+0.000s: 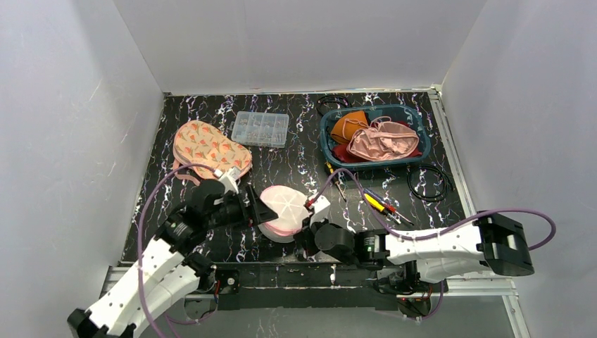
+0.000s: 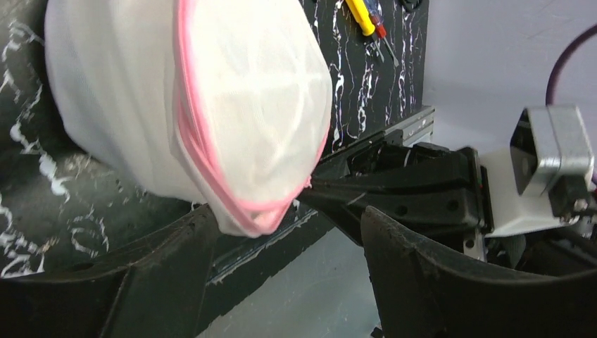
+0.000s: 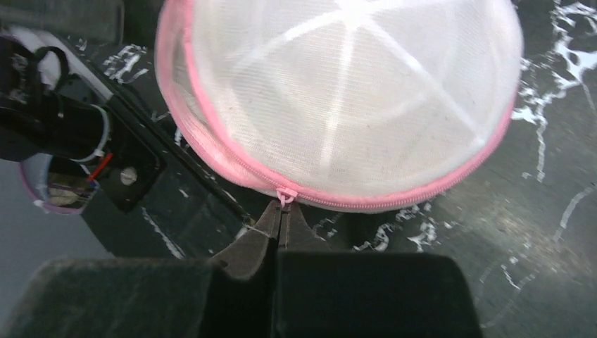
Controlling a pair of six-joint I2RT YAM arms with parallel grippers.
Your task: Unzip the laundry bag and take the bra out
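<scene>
Right gripper pinching zipper pull at laundry bag rim; left gripper spread (bag just ahead).

White shells and black joints form the left arm and right arm; purple cables loop along both. The left tool and right tool are black.

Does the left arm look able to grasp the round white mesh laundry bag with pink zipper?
Probably yes: the open left fingers are beside the bag, its pink edge facing their gap, nothing between. The right fingers, apparently pinching the zipper pull, are opposite.
</scene>
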